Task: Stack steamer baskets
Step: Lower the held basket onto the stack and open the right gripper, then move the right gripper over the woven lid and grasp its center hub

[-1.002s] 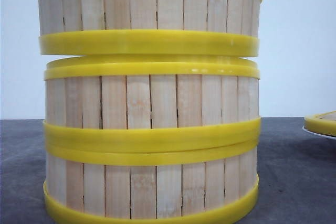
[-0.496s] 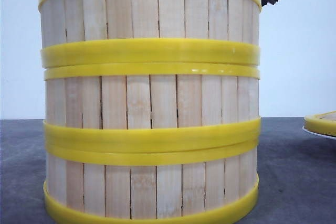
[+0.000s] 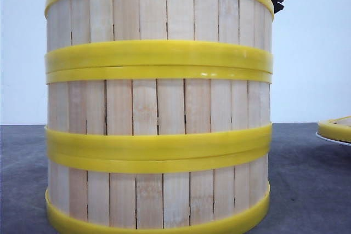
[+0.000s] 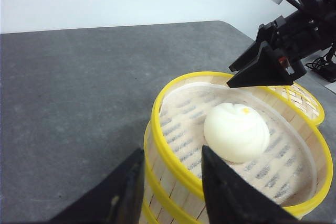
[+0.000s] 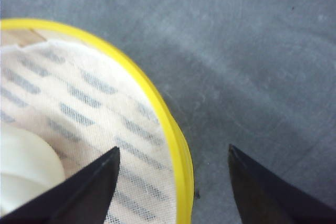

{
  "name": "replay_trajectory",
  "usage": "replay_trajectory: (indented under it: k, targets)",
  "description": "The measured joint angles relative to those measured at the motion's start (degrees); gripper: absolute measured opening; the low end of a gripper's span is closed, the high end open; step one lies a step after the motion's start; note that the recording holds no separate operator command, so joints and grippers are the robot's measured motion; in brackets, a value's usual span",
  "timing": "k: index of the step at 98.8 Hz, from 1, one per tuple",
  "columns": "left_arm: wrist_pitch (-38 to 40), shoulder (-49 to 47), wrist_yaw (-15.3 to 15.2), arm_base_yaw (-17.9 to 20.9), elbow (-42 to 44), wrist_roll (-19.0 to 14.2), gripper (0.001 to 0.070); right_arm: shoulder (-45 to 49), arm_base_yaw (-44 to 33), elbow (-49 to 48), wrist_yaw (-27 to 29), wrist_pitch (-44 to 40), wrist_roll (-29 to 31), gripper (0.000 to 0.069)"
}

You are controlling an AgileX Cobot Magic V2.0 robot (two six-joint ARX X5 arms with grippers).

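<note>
A dark grey, faintly mottled surface (image 3: 307,190) runs back to a plain white wall (image 3: 312,58) that fills the upper half of the front view. Three steamer baskets stand stacked in the centre of that view, so near the camera that the pile takes up most of the frame: the bottom basket (image 3: 159,198) sits on the surface at the lower edge, the middle basket (image 3: 159,105) rests on it rim to rim, and the top basket (image 3: 159,15) sits on the middle one with their yellow rims touching. The round drums are upright, their axis vertical, open side up, and the wooden slats run straight up and down. At the right edge of the front view a further basket (image 3: 335,129) shows only as a sliver of yellow rim, well apart from the pile. In the left wrist view the top basket holds a white cloth liner (image 4: 252,156) and a white bun (image 4: 236,132) lying on it near the middle. The left gripper (image 4: 170,179) has its fingers apart and is held back from the pile, with the baskets beyond its fingers, not between them. The right gripper (image 5: 173,177) is spread across the yellow rim, one finger over the liner and one over the surface, not clearly touching.
</note>
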Motion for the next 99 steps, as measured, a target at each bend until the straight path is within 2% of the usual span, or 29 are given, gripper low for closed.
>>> replay_trajectory:
  k: [10,25,38,63,79,99]
  targets:
    - [0.0,0.0,0.0,0.0,0.0,0.0,0.0192,-1.6,-0.3,0.0,2.9,0.7,0.0,0.0406]
    - [0.0,0.0,0.0,0.0,0.0,0.0,0.0192,-8.2,-1.1,0.0,10.2,1.0,0.0,0.0406]
    - [0.0,0.0,0.0,0.0,0.0,0.0,0.0192,-14.4,-3.3,0.3,12.7,0.7,0.0,0.0406]
    - [0.0,0.0,0.0,0.0,0.0,0.0,0.0192,-20.3,-12.9,0.5,12.9,-4.1,0.5,0.0406]
    - [0.1,0.0,0.0,0.0,0.0,0.2,0.0192,-19.3,-21.1,0.5,12.8,-8.3,0.5,0.0406]
    - [0.0,0.0,0.0,0.0,0.0,1.0,0.0192,-16.7,-28.4,-0.6,9.8,-8.0,0.8,0.0406]
